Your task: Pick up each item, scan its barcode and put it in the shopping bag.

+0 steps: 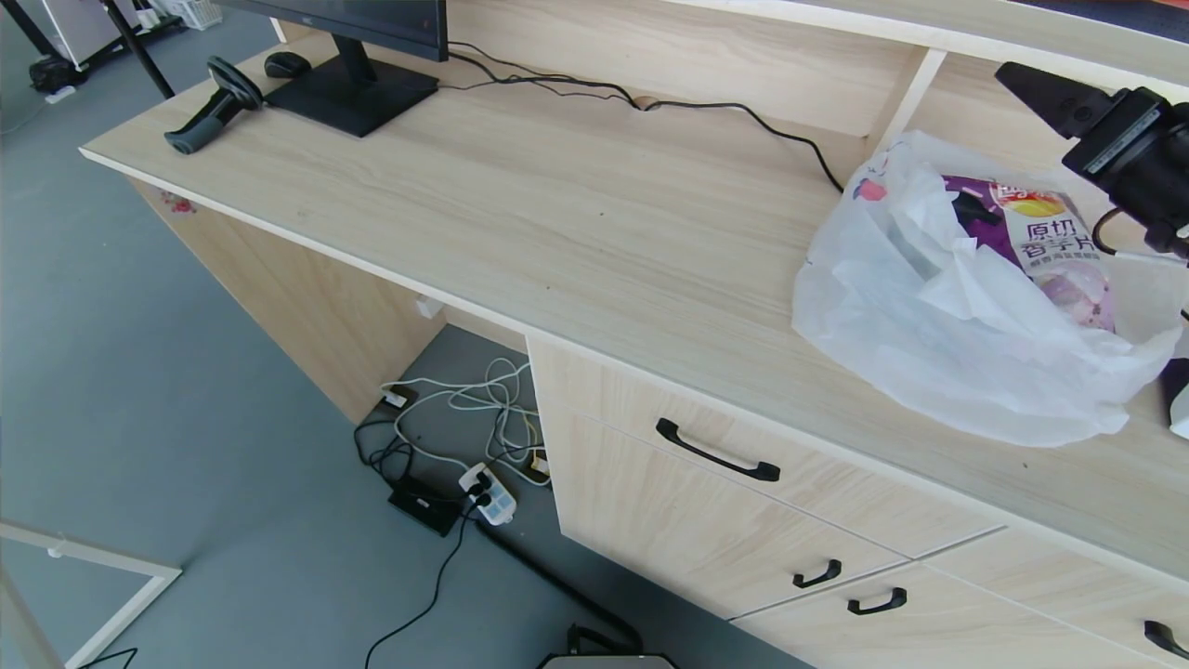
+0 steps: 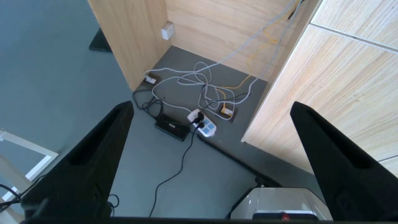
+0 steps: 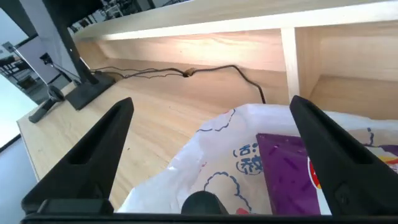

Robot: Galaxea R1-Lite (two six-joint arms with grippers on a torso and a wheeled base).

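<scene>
- Shopping bag [image 1: 957, 344], white thin plastic, lies crumpled on the near right part of the tabletop [image 1: 576, 232], its mouth open toward the far right.
- Inside it is a purple snack packet [image 1: 1040, 242], its upper part showing out of the bag's mouth and the rest veiled by the plastic.
- Right gripper [image 3: 211, 102] hangs above the bag's far right side; its fingers [image 3: 93, 162] are spread wide with nothing between them.
- A black cable [image 1: 743, 116] runs along the tabletop's far side, from the bag's far edge leftward toward the monitor stand [image 1: 353, 88].
- The barcode scanner [image 1: 212, 116] lies on its side at the far left corner, just left of the stand and well apart from the bag; a mouse [image 1: 286, 64] sits just behind it.
- Drawers [image 1: 715, 451] with black handles front the desk below the bag.
- Left gripper [image 2: 212, 106] is off the tabletop, over the floor beside the drawers, fingers [image 2: 87, 162] wide apart and empty; a power strip [image 2: 205, 127] and tangled leads lie on the floor under it.
</scene>
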